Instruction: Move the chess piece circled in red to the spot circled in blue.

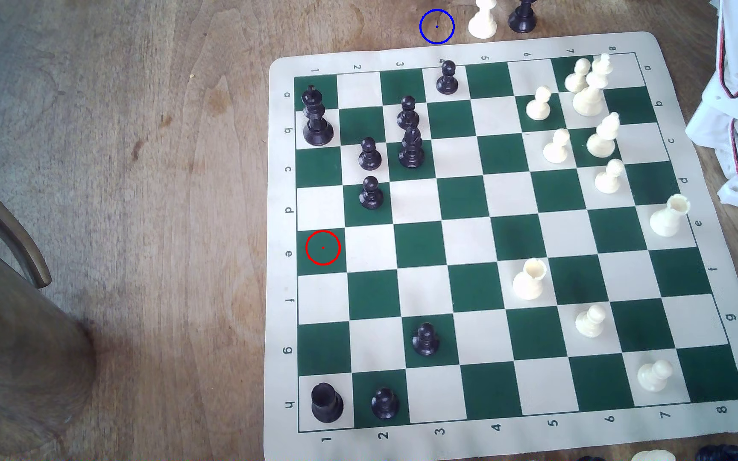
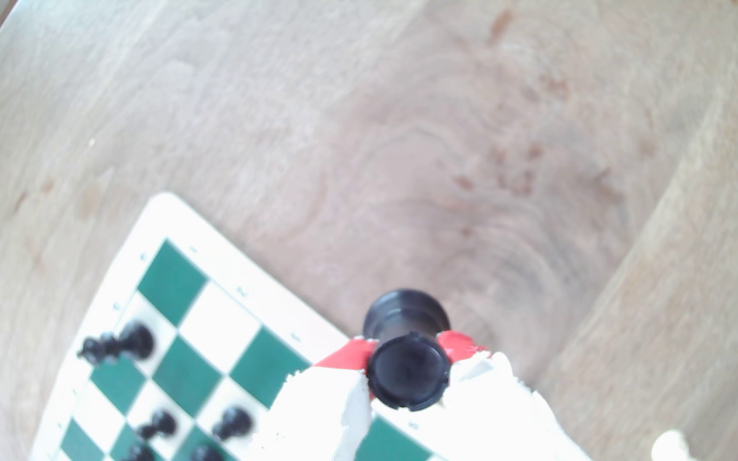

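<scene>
Rook: the black rook (image 2: 407, 370) is pinched between the white fingers (image 2: 487, 399) of the gripper (image 2: 407, 377), above bare wood just beside the board's edge.
Red ring (image 1: 323, 248): lies on an empty green square.
Blue ring (image 1: 437, 26): on plain table (image 1: 136, 221), just beyond the mat's edge; a cream piece (image 1: 483, 20) stands near.
Open room: wide bare wood around the chess mat (image 1: 691, 88).
Hard to see: the wrist view is blurred; the rook's base is dim.

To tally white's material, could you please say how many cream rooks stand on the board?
2. One cream rook stands in row e, toward the exterior view's right; the other in row f, column 5. Cropped edge pieces are unclear.
</scene>
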You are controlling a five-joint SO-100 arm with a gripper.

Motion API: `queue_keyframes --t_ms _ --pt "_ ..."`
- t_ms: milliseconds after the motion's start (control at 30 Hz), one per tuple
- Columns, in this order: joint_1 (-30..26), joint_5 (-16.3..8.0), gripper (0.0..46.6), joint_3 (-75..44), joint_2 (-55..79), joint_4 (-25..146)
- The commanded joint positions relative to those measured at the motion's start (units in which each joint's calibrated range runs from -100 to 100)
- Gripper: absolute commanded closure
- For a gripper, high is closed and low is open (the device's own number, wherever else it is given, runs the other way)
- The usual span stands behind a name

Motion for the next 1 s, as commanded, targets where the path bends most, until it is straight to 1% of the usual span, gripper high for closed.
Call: queue_keyframes --t_ms 0,33,67,133,200,333,367,467,667,767,800,900,967 --pt "-1.12 -0.10 46.4 -3.98 -4.40 0.46" --pt "-1.20 -0.10 46.4 -3.43 -4.65 0.05" --pt "-1.28 -0.05 46.4 2.91 -7.45 -2.66" --pt "-1.44 0.10 46.4 21.50 -16.45 -12.57" --pt "-1.98 0.39 46.4 37.46 -23.50 -19.69" --pt "-2.61 0.39 46.4 52.42 -29.10 -26.90" --pt "-3.16 0.24 46.4 58.13 -30.88 -29.52" --pt "-4.02 0.05 46.4 65.29 -32.92 -33.53" --pt "-5.74 0.00 46.4 84.06 -38.78 -45.24" --pt "-5.89 0.00 46.4 89.04 -39.29 -48.93" --pt "-5.89 0.00 46.4 92.85 -39.29 -52.70" --pt "-5.89 0.20 46.4 97.38 -37.85 -57.94" --pt "-5.74 0.24 46.3 98.02 -36.06 -59.90"
